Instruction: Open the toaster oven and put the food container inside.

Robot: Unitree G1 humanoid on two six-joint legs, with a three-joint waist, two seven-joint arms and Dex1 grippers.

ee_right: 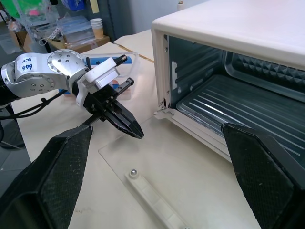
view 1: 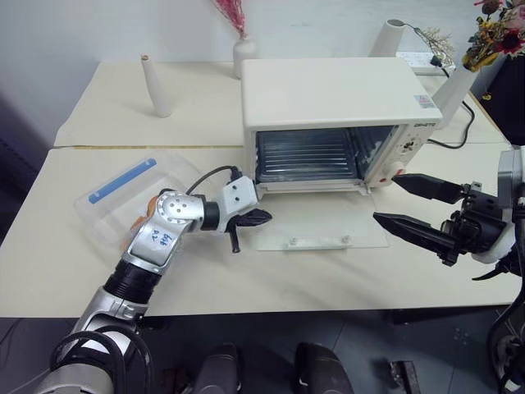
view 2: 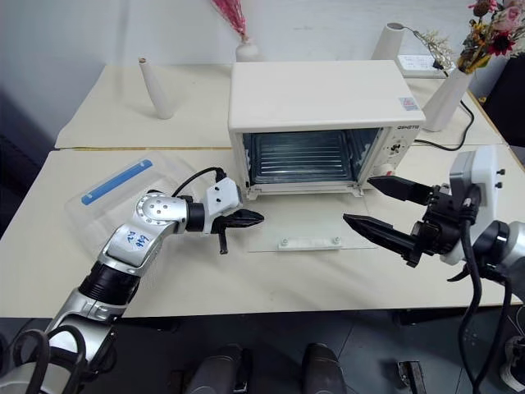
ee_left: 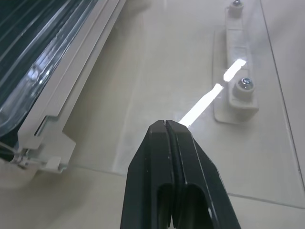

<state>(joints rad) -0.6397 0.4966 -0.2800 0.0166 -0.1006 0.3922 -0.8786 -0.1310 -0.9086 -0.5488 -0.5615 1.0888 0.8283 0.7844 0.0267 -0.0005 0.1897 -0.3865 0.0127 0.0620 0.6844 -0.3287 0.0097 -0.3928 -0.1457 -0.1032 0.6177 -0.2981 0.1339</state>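
Note:
The cream-white toaster oven (view 1: 328, 90) stands at the middle back of the table with its cavity exposed. Its glass door (view 1: 324, 220) lies flat on the table in front, the bar handle (ee_left: 236, 90) at the near edge. My left gripper (view 1: 262, 217) is shut with nothing in it and hovers just over the door's left corner. The food container (view 1: 111, 205), a clear box with a blue strip (view 1: 121, 180), rests on the table to the left, partly hidden behind my left forearm. My right gripper (view 1: 385, 199) hangs wide open and empty off the door's right edge.
A slim white vase (view 1: 156, 86) stands at the back left. More vases with flowers (view 1: 492, 37) and a power strip sit at the back right, with a black cable (view 1: 451, 144) running to the oven. The table's front edge lies close below the door.

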